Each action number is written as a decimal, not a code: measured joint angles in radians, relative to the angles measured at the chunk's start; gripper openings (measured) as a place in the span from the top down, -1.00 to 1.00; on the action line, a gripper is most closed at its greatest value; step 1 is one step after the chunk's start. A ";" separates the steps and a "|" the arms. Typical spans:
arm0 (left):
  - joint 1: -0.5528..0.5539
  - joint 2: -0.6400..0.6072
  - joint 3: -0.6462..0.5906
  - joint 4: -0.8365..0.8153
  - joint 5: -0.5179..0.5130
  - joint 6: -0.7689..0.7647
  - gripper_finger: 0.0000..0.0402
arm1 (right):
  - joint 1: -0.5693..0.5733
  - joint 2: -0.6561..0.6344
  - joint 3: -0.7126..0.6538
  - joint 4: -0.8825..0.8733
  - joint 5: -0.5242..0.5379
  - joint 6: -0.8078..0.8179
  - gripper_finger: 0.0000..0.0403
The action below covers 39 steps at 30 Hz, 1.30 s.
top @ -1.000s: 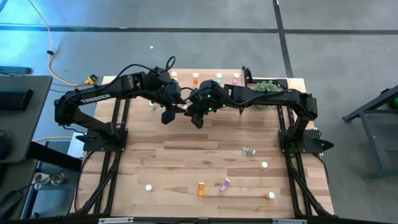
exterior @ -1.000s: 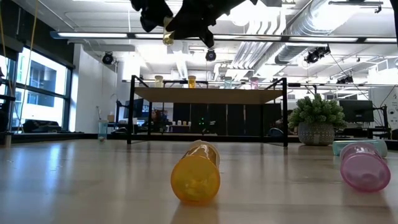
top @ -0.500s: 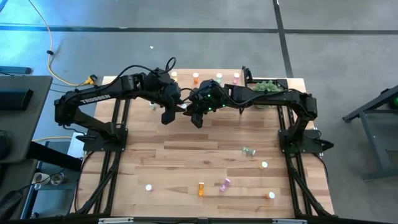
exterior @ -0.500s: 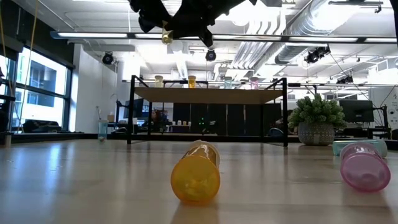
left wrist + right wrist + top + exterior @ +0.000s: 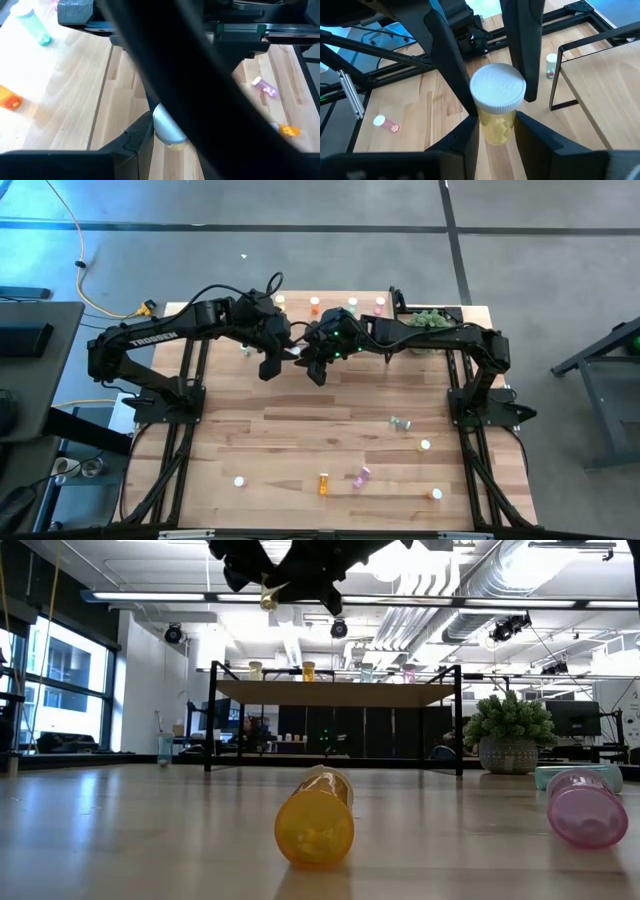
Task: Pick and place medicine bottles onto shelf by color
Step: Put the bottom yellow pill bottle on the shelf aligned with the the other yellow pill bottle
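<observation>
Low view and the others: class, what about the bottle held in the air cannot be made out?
- Low view: the yellow bottle is mostly hidden among the dark arms, which the top edge cuts off.
- High view: it is hidden under the arms; the bottles on the shelf are too small.
- Left wrist view: a dark arm hides its body.

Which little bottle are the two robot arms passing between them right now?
Find where the two dark arms meet above the far middle of the wooden table, just in front of the small raised shelf. The yellow translucent bottle with a white cap is there, the only one held in the air.
</observation>
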 joint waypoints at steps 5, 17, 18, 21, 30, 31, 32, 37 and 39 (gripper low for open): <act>0.000 0.000 0.000 -0.004 -0.003 0.000 0.43 | -0.003 -0.003 0.000 -0.001 -0.003 0.000 0.29; 0.001 0.000 0.000 -0.008 -0.112 0.000 0.43 | -0.037 -0.067 0.002 -0.053 0.003 0.027 -0.02; 0.000 -0.002 0.000 -0.009 -0.125 0.001 0.43 | -0.041 -0.073 0.002 -0.062 0.005 0.027 -0.02; 0.002 -0.010 0.000 -0.009 -0.155 0.019 0.43 | -0.052 -0.086 0.002 -0.074 0.005 0.027 -0.02; 0.002 -0.073 -0.001 -0.014 -0.232 -0.027 0.43 | -0.102 -0.149 0.002 -0.080 0.011 0.008 -0.02; 0.003 -0.082 -0.001 -0.023 -0.256 -0.032 0.43 | -0.109 -0.158 0.002 -0.073 0.012 0.006 -0.02; 0.005 -0.093 -0.001 -0.031 -0.280 -0.040 0.43 | -0.115 -0.166 0.002 -0.074 0.012 -0.001 -0.02; 0.031 -0.166 -0.071 -0.002 -0.333 -0.069 0.43 | -0.134 -0.196 0.002 -0.068 0.042 -0.008 -0.02; 0.049 -0.199 -0.132 0.042 -0.337 -0.079 0.43 | -0.134 -0.205 0.002 -0.067 0.071 -0.010 -0.02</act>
